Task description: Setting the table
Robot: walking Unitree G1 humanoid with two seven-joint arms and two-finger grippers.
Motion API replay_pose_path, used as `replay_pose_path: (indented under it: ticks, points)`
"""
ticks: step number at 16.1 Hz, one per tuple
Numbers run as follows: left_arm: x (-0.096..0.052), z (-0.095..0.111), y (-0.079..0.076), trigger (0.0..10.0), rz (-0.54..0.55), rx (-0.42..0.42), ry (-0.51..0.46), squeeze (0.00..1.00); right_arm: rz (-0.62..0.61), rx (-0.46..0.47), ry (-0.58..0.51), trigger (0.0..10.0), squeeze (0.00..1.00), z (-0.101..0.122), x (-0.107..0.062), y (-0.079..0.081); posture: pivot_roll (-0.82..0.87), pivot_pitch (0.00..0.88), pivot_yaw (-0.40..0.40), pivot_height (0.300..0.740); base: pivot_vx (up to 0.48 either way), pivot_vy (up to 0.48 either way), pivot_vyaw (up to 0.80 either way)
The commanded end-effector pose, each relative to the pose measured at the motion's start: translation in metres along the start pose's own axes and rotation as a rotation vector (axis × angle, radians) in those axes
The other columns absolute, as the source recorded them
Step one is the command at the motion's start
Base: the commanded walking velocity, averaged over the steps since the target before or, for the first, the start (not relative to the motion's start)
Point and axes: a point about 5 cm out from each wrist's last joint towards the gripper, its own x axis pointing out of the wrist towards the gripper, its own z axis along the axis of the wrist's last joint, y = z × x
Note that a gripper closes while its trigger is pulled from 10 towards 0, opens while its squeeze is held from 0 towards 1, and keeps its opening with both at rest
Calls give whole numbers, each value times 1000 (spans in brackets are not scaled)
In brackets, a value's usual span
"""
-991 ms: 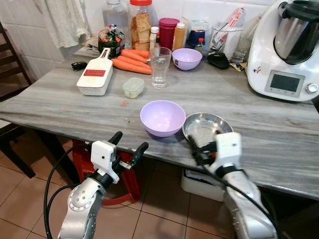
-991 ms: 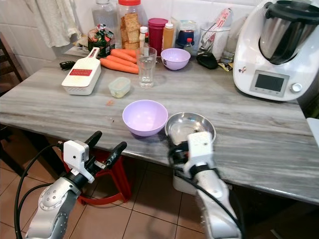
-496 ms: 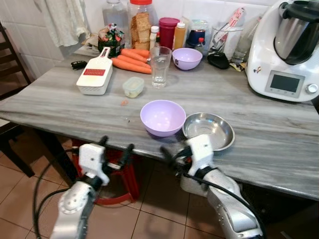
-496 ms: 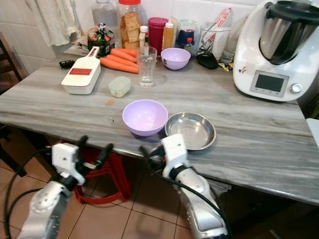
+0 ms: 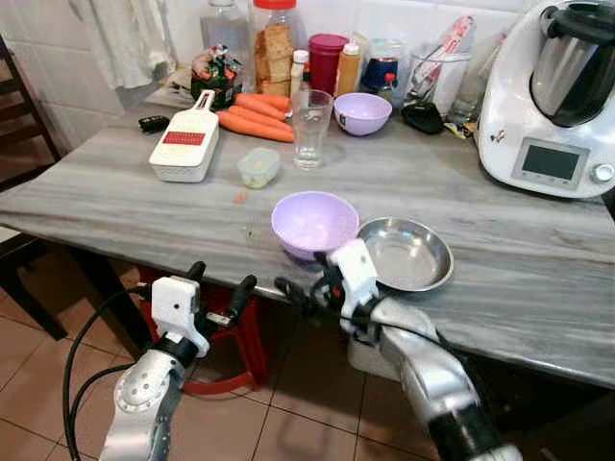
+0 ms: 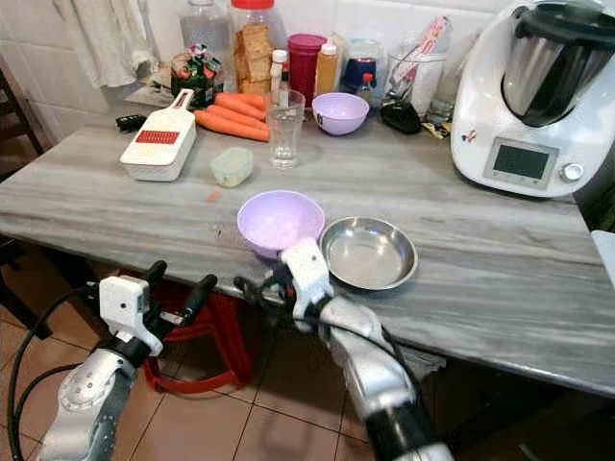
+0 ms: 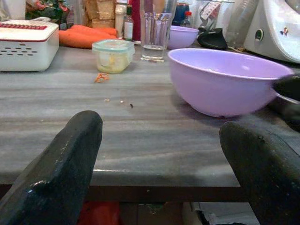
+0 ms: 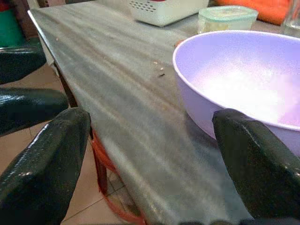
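Observation:
A large purple bowl (image 5: 314,221) sits near the front edge of the grey table (image 5: 125,197). A steel bowl (image 5: 405,254) touches it on the right. My right gripper (image 5: 306,286) is open at the table's front edge, just in front of the purple bowl (image 8: 248,84), one finger (image 8: 42,164) off the edge and the other finger (image 8: 258,164) in front of the bowl's side. It holds nothing. My left gripper (image 5: 219,286) is open and empty, just above and in front of the table edge, left of the right gripper, and it faces the purple bowl (image 7: 225,79).
Farther back stand a glass (image 5: 310,130), a small lidded container (image 5: 258,168), a white grater (image 5: 184,144), carrots (image 5: 255,120), a smaller purple bowl (image 5: 362,112) and jars. A white kitchen machine (image 5: 557,96) fills the right rear. A red stool (image 5: 240,331) is under the table, a dark chair (image 5: 19,144) at left.
My right gripper has swung left from over the steel bowl to the table's front edge before the purple bowl. The left gripper dropped a little. Both bowls have stayed put.

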Motion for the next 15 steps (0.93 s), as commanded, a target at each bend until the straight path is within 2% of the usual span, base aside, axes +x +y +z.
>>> replay_pose_path:
  ticks: [1,3,11,15]
  points:
    - [3,4,-2,10000,-6,8,-11,0,-10,2,-2,10000,0,0,1,-8,44,0,-44,740,0,0,0]
    - [2,5,-3,10000,-8,6,-11,0,-16,-9,2,10000,0,-1,3,-15,49,0,-46,740,0,0,0]
    - [2,7,-4,10000,-15,7,-7,0,-72,-25,-9,10000,0,-4,5,-24,52,0,-39,740,0,0,0]
    - [4,13,-5,10000,-23,6,-28,0,-47,-50,-114,10000,0,12,-4,-19,52,0,-42,740,0,0,0]
